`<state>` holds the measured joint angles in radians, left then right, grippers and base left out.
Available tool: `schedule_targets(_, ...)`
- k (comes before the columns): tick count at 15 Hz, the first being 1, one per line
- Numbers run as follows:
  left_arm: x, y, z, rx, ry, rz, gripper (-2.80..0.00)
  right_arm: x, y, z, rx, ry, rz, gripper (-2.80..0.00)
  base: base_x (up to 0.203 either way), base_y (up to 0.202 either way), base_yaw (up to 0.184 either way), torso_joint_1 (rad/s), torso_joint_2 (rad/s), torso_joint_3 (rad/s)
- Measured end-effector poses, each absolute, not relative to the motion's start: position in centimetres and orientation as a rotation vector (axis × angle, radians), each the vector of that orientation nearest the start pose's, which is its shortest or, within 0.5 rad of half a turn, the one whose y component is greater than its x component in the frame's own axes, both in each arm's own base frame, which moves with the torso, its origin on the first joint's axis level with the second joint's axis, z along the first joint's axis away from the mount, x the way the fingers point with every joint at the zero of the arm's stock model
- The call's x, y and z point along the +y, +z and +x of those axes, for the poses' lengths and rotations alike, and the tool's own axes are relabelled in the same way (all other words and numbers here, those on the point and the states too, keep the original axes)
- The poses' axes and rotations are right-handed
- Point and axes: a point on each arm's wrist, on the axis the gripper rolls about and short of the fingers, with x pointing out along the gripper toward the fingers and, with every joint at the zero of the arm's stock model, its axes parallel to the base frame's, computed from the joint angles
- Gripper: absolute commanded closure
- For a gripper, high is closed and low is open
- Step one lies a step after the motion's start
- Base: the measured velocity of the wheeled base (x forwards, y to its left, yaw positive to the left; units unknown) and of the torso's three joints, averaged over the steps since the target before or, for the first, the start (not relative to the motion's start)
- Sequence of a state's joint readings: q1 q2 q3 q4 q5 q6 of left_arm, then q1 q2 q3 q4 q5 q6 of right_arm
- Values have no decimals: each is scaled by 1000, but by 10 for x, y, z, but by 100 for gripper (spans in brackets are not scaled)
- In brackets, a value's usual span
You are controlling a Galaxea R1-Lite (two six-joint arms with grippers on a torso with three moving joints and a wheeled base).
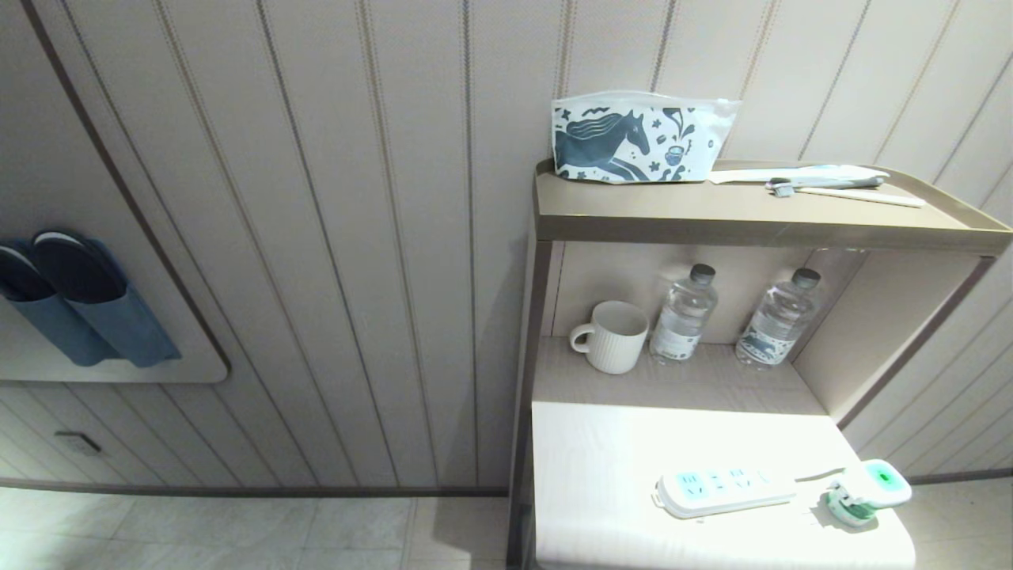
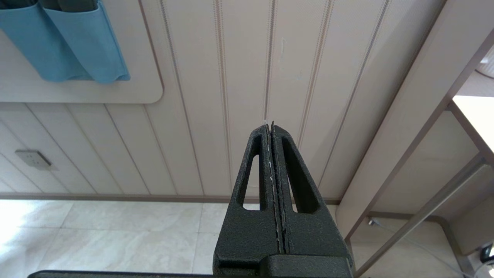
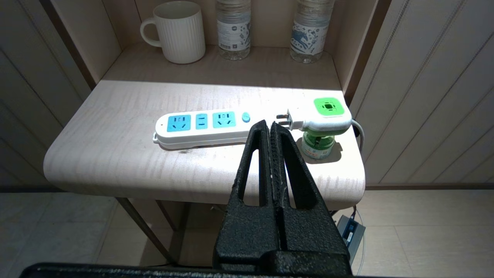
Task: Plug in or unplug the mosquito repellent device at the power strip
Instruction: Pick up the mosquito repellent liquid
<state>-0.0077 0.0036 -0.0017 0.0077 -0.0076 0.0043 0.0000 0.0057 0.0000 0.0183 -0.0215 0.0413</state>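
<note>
Mosquito repellent device prongs, unplugged beside power strip, show only past the right tool, pressed together.

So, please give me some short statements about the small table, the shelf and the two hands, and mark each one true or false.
1. The mosquito repellent device is plugged into the power strip. False: it stands beside the strip, its prongs bare.
2. A white mug stands on the shelf beside two water bottles. True.
3. The right hand holds the device. False: it is shut on nothing, short of the table.
4. The left hand is shut and empty. True.
5. A pouch with a horse print lies on the top shelf. True.
</note>
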Motion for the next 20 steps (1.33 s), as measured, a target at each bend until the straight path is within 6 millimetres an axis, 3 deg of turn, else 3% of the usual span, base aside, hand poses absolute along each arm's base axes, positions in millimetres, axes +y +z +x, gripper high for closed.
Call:
schedule_targets(17,0,75,-23,9,-15,5,0,0,75,-23,28,-15,23,0,0,0,0,0,0,0)
schedule_targets(20,0,75,-23,9,-15,5,0,0,101,-32,-1,17,16,0,0,0,0,0,0,0)
